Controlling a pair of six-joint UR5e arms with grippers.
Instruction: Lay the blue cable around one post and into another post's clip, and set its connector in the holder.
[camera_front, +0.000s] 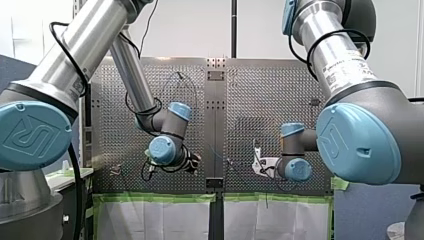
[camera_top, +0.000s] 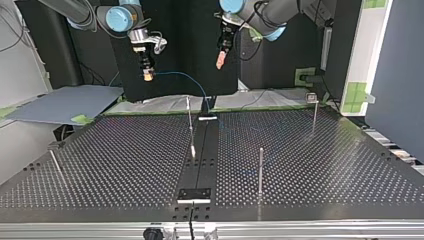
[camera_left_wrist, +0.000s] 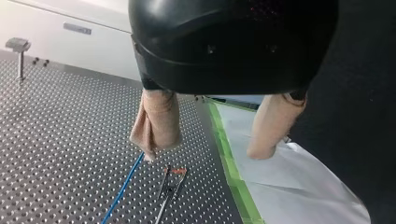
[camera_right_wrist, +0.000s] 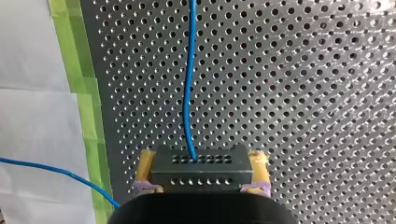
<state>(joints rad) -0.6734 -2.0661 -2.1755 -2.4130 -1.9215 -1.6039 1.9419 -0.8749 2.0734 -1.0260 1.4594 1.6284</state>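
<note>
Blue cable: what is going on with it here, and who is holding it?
My right gripper is shut on the connector, its yellow pads on the block's two sides, up above the perforated table. The blue cable runs from the connector down to the table. My left gripper is open, with nothing between its beige pads. The cable does not appear wound around the near post, so the routing seems not yet done.

Robotics lab, clearly. My left arm (camera_front: 75, 45) & my right arm (camera_front: 345, 60), industrial types w/ silver tubes & blue joint caps, reach over a perforated metal desk (camera_top: 325, 165). Thin steel posts (camera_top: 260, 170) stand in its holes, green tape (camera_front: 155, 198) lines the desk's edge on my side, and black screens (camera_top: 180, 40) stand behind.
</note>
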